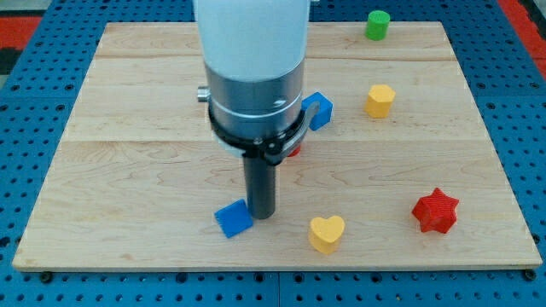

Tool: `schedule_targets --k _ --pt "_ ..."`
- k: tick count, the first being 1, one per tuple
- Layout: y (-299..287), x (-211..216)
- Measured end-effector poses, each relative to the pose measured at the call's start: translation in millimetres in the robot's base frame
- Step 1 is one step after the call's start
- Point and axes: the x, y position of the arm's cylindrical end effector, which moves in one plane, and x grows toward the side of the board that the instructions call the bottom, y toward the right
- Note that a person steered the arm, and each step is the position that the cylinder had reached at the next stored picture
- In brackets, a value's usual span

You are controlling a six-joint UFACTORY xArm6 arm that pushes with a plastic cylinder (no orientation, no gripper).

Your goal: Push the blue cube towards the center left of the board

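And here we are over the wooden board (128, 102), which sits on a blue pegboard surface (26, 94). The arm's big white and silver body (253, 77) fills the upper middle of the view, and the dark rod (260, 183) drops straight down from it.

My tip (261, 215) is down on the board, right against the blue cube (233, 219)! The cube sits at the tip's left, at the view's lower middle, slightly tilted, and the 2 look to be touching. There is no claw on this arm, only the rod, so there is nothing spread or pinching to report.

Around the board: a 2nd blue block (319, 110), cube-like in shape, peeks out at the right edge of the arm's body, near the centre. Just below it a sliver of a red block (293, 150) shows under the dark ring; its shape cannot be made out, it is mostly hidden.

Over to the view's right, a yellow block (380, 101) with angled sides sits well apart from the action. A green block (377, 25), cylinder-like, stands at the view's top right, near the board's far edge. A red star (436, 211) rests at the lower right. And a yellow heart (327, 234) lies at the view's bottom, to the right of my tip, near it but not touching.
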Motion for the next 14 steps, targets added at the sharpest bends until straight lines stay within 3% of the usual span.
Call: schedule_targets --k 1,2,3,6,7,9,14 --pt "-34 6" --pt "-9 0" --pt "58 -22" --pt "155 -117" --pt "155 -117" --pt "102 -127" --pt "103 -183"
